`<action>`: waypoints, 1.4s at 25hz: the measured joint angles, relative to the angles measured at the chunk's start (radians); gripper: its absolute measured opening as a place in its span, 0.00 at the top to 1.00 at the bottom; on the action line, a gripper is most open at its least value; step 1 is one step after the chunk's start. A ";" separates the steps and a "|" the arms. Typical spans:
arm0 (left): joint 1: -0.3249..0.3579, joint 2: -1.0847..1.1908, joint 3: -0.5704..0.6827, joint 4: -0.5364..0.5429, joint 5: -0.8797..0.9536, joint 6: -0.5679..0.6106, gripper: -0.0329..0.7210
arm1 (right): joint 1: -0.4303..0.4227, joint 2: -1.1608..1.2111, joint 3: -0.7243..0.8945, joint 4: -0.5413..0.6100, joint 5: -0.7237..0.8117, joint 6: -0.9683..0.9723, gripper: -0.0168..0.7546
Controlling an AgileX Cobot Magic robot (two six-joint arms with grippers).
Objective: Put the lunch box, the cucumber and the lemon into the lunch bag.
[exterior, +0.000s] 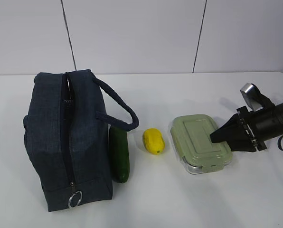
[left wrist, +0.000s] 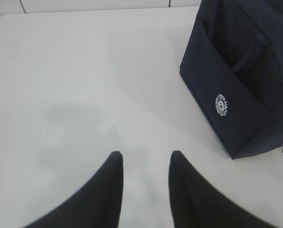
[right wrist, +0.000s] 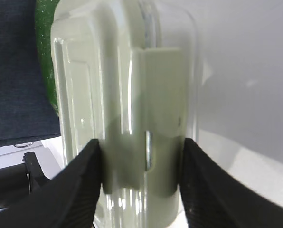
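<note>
The lunch box sits on the white surface, its right end clamped between the fingers of the right claw. The lemon lies just to its left, then the cucumber against the zipped lunch bag, which stands at the far left. The left claw hovers over bare surface beside the bag, its fingers partly spread and holding nothing.

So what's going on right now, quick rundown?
Left hand open, idle beside lunch bag. Right hand clamped on lunch box, still on table. Bag zipper looks shut; cucumber, lemon waiting.
</note>
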 joint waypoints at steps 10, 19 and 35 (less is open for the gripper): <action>0.000 0.000 0.000 0.000 0.000 0.000 0.64 | 0.000 0.000 0.000 0.000 0.000 0.000 0.52; 0.000 0.000 0.000 0.000 0.000 0.000 0.64 | 0.000 0.000 0.000 0.000 0.000 0.000 0.52; 0.000 0.000 0.000 -0.002 0.000 0.000 0.64 | 0.000 0.000 0.000 0.000 0.000 0.002 0.52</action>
